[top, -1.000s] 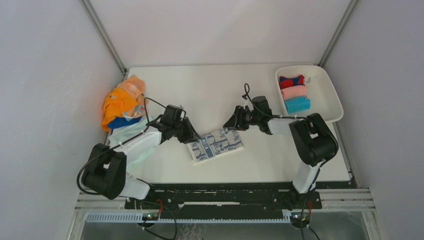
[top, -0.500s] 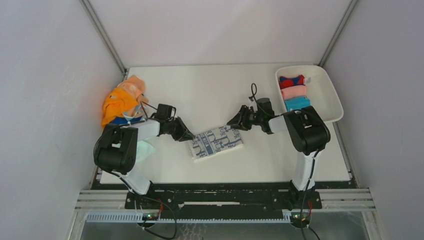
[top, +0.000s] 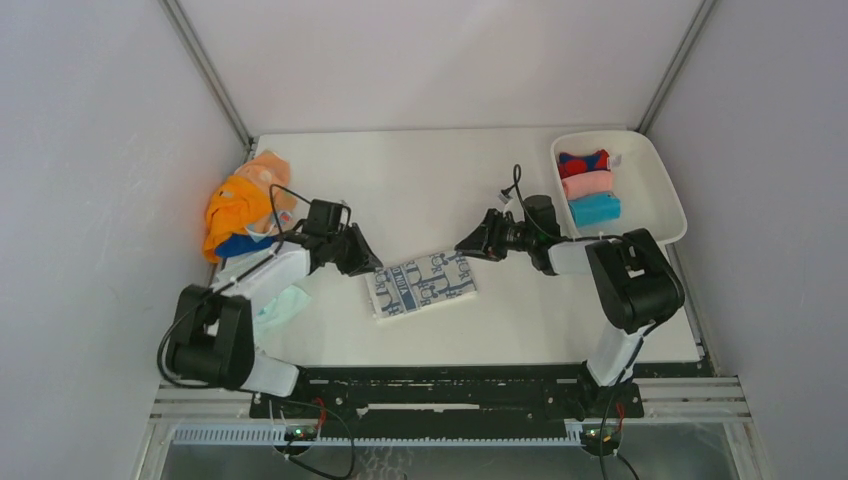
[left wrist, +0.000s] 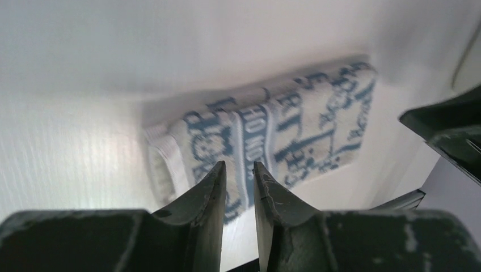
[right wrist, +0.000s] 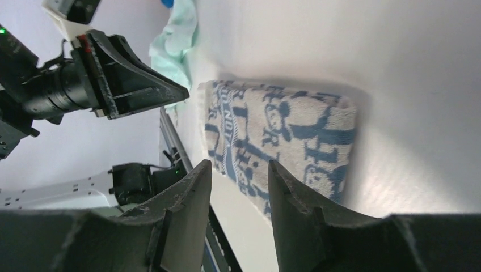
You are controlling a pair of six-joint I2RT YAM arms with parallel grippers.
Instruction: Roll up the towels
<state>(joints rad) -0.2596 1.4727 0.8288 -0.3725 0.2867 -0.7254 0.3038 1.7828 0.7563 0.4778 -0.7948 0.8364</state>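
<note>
Now the folded blue-patterned towel [top: 421, 285] lies flat on the desk [top: 430, 180] between my hands: left hand [top: 366, 263] nearly pressed together, right hand [top: 466, 246] slightly spread, neither pinching it.

So the folded towel [top: 420, 285] lies flat around the table's [top: 420, 180] centre, a bit toward 6 o'clock. Left gripper [top: 366, 263] is just beside its 9 o'clock end, right gripper [top: 468, 244] just off its 2 o'clock corner. Pile of cloths [top: 245, 205] sits at the 9 o'clock edge. Bin [top: 665, 190] is at 2 o'clock, with three rolled towels [top: 588, 185] inside, lined up 12 to 6.
</note>
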